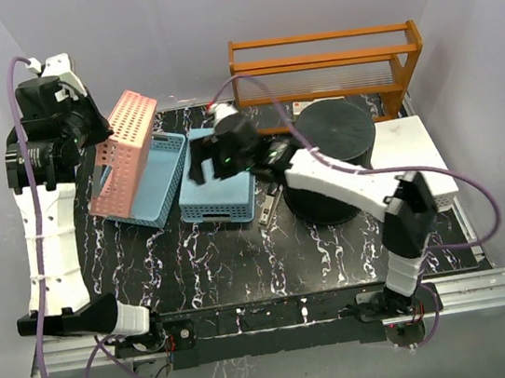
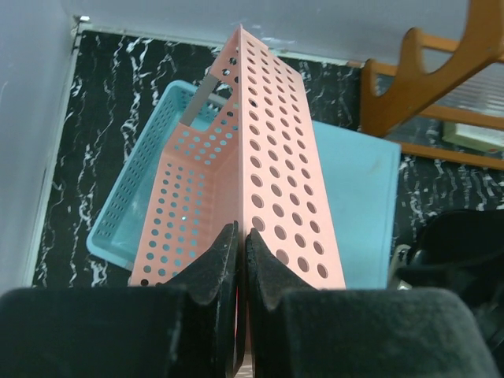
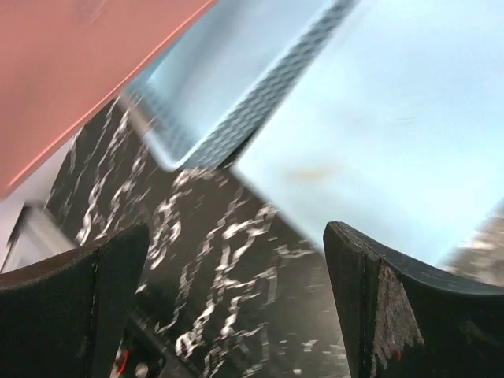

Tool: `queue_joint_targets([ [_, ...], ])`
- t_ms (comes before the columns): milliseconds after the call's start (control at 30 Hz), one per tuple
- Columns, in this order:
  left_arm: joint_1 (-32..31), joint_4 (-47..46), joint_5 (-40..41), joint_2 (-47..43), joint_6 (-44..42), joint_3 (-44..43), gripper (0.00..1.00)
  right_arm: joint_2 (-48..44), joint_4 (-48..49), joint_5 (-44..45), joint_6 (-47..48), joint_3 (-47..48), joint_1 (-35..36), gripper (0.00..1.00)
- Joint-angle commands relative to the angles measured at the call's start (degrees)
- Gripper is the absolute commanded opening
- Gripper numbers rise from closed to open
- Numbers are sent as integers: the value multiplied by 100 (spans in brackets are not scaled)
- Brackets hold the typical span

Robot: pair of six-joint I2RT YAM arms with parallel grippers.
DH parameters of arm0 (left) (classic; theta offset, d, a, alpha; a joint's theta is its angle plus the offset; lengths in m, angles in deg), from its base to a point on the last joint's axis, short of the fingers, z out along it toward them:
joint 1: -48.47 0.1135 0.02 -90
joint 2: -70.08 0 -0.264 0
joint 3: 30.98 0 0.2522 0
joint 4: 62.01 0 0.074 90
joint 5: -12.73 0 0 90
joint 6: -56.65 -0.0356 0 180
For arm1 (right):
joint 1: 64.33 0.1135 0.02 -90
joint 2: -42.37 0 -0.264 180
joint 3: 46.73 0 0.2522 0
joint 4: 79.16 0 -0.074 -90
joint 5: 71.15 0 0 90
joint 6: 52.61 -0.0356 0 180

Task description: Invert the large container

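Observation:
The large container (image 1: 334,130) is a round black bucket at the table's right rear, with a flat round face on top; my right arm crosses in front of its lower side. My left gripper (image 1: 99,137) (image 2: 240,244) is shut on the edge of a pink perforated basket (image 1: 125,150) (image 2: 276,173), which it holds tilted up on its side. To the left of the bucket, my right gripper (image 1: 203,172) (image 3: 236,260) hangs open with nothing between its fingers, over an overturned blue basket (image 1: 225,193) (image 3: 394,118).
A light blue basket (image 1: 162,178) (image 2: 142,181) lies under the pink one's lower end. A wooden rack (image 1: 324,61) stands along the back. A white box (image 1: 422,156) sits at the right edge, beside the bucket.

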State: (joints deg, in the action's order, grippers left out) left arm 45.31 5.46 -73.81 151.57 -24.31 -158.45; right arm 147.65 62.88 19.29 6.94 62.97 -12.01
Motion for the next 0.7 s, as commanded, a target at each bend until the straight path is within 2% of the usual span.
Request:
queue_joint_targets([
  [0, 8, -390, -580, -283, 203, -175, 0, -414, -168, 764, -142, -727, -870, 93],
  [233, 8, -513, -843, -497, 294, 139, 0, 487, -942, 1010, -435, -50, -986, 94],
  [400, 8, -480, -926, -542, 266, 206, 0, 920, -1144, 1301, -814, 61, -987, 96],
  [467, 5, -514, -1010, -570, 272, 306, 0, 984, -872, 988, -808, -5, -995, 96],
  [667, 8, -589, -1105, -657, 318, 541, 0, 1122, 670, -1091, -413, -210, -933, 94],
])
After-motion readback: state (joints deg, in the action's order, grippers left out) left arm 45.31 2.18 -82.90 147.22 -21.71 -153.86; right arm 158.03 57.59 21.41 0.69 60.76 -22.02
